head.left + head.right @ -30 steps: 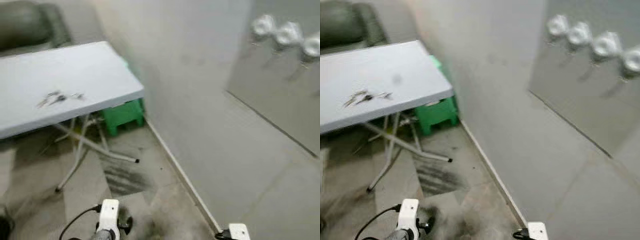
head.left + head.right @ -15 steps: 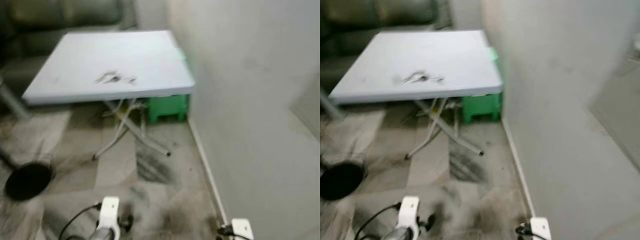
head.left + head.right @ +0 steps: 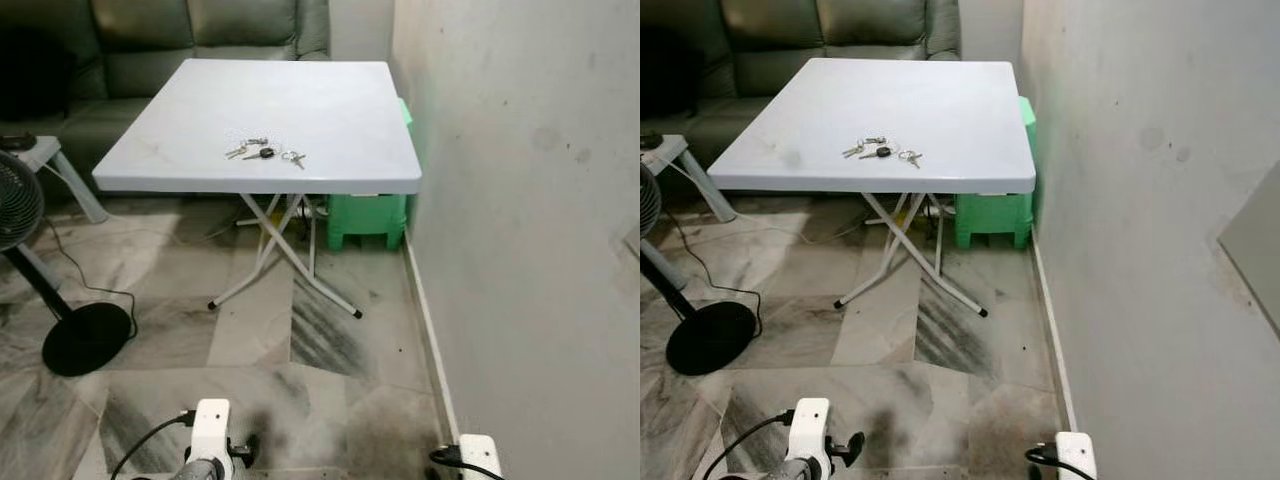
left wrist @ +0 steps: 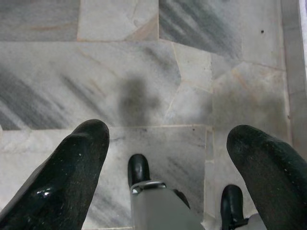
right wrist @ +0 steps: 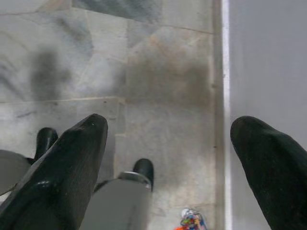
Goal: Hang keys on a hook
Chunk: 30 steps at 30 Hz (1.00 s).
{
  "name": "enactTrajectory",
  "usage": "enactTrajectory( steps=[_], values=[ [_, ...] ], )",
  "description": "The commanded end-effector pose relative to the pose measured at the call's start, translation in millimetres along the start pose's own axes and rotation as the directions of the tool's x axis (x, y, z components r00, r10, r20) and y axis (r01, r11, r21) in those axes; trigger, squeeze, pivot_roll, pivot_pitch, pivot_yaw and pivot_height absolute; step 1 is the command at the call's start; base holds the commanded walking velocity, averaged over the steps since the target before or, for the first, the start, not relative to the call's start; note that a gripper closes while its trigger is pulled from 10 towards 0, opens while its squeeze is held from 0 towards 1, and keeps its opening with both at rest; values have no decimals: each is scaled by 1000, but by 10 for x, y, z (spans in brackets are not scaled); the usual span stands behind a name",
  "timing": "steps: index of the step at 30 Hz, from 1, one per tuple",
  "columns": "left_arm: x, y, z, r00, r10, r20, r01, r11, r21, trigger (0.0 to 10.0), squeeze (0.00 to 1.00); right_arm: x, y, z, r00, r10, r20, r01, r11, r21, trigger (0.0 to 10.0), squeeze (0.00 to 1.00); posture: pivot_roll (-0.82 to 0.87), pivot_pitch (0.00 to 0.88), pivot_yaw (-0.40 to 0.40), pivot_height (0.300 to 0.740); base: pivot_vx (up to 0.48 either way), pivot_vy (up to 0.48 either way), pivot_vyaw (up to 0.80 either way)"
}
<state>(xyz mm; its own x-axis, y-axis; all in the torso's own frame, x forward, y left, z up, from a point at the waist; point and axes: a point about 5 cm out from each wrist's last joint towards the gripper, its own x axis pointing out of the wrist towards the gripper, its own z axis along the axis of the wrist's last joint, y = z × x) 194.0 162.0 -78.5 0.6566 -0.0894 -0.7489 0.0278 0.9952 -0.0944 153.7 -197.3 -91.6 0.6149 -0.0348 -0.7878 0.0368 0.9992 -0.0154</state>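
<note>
A bunch of silver keys with a black fob point(image 3: 262, 152) lies flat on the white folding counter point(image 3: 330, 110), long axis left-right. Left end effector point(image 4: 165, 158) and right end effector point(image 5: 168, 158) hang wide over marble floor point(image 3: 250, 340).

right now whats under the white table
Under the white table stand its crossed white legs and, against the wall, a green plastic stool. The tabletop hides the stool's upper part and whatever lies further back.
</note>
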Motion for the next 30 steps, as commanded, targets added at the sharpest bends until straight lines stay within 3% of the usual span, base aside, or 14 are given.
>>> enactTrajectory(
  steps=[1,30],
  values=[
    [-6,31,-10,1000,8,-6,-8,1000,-11,10000,0,2,-19,12,1000,-4,2,4,1000,14,10000,0,-47,0,14,740,0,304,0],
    [-18,42,-52,1000,7,-20,-7,1000,-10,10000,0,-14,-48,-25,1000,13,-8,-13,1000,-5,10000,0,-40,0,3,740,0,326,0]
  ],
)
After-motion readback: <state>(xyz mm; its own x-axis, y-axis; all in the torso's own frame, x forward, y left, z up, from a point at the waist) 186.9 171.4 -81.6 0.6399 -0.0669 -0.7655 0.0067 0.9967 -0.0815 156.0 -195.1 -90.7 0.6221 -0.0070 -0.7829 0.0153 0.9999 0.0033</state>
